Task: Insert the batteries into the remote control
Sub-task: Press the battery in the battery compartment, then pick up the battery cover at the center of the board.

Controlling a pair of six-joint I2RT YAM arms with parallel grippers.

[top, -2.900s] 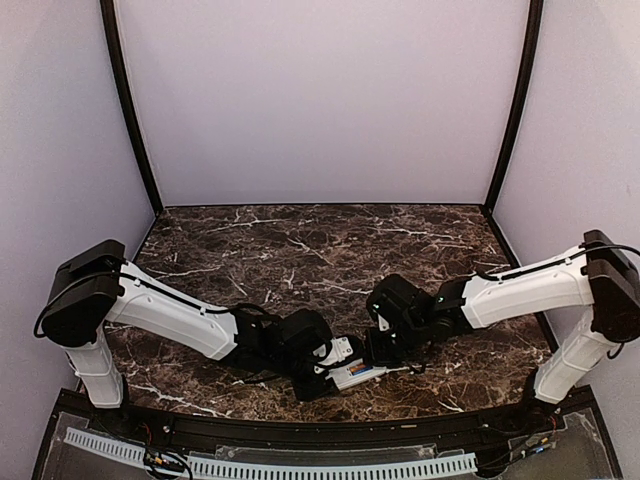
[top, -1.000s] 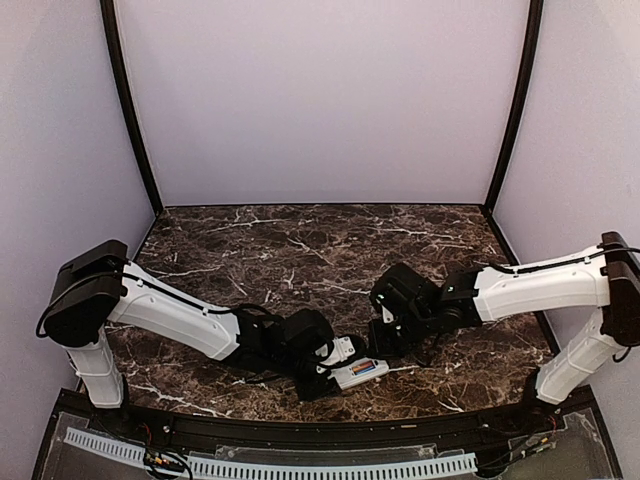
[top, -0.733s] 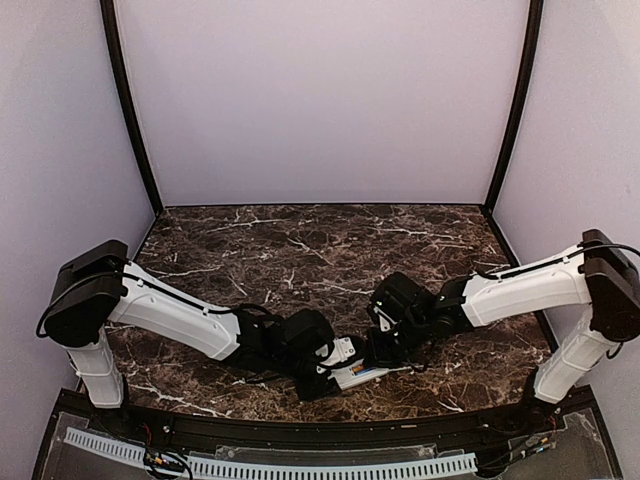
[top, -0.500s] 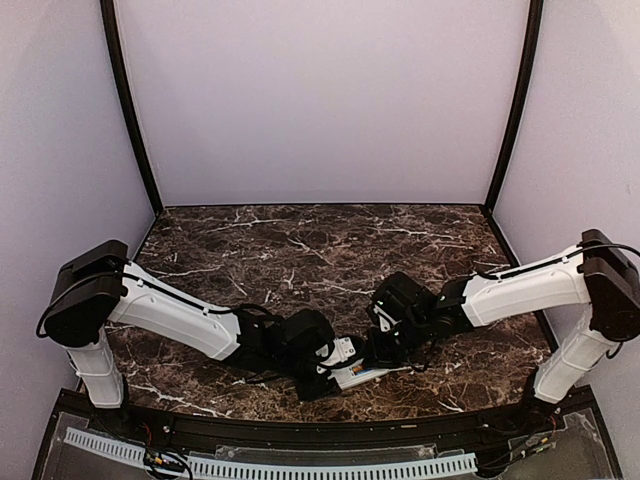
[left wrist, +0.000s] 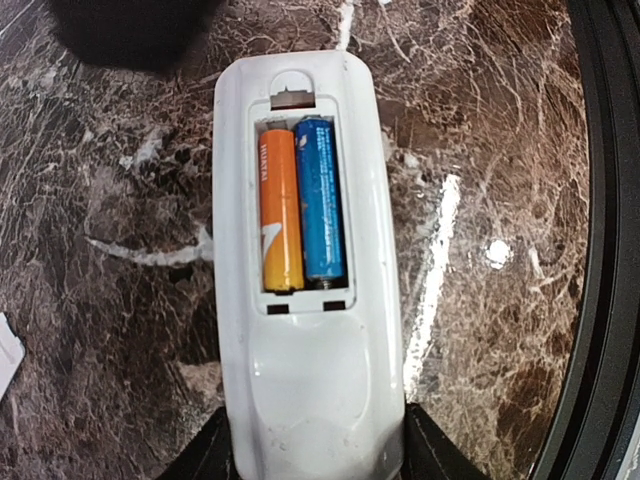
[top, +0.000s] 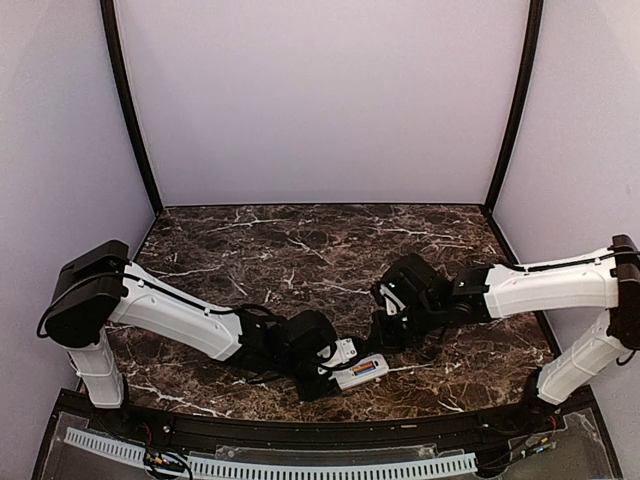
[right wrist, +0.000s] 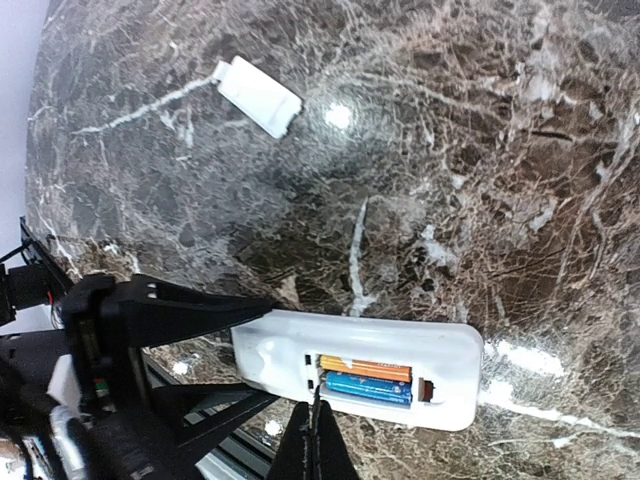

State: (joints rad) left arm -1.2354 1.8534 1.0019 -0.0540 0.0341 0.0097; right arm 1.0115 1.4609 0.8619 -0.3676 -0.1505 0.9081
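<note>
- The left hand [left wrist: 317, 445] clamps the remote control [left wrist: 305, 370] by its end, steadying it compartment-up on the worktop [left wrist: 480, 150].
- Both batteries [left wrist: 281, 215] sit inside.
- The right hand [right wrist: 315, 440], pinched together, is rising away from them.

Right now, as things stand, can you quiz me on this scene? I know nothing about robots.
1. True or false: the orange battery and the blue battery both lie in the compartment of the remote control.
2. Which hand grips the remote control?
3. The loose white piece lies: A on the table, apart from the remote control; B on top of the remote control; C between a hand's fingers.
Key: 1 true. 2 the left hand. 3 A.
</note>
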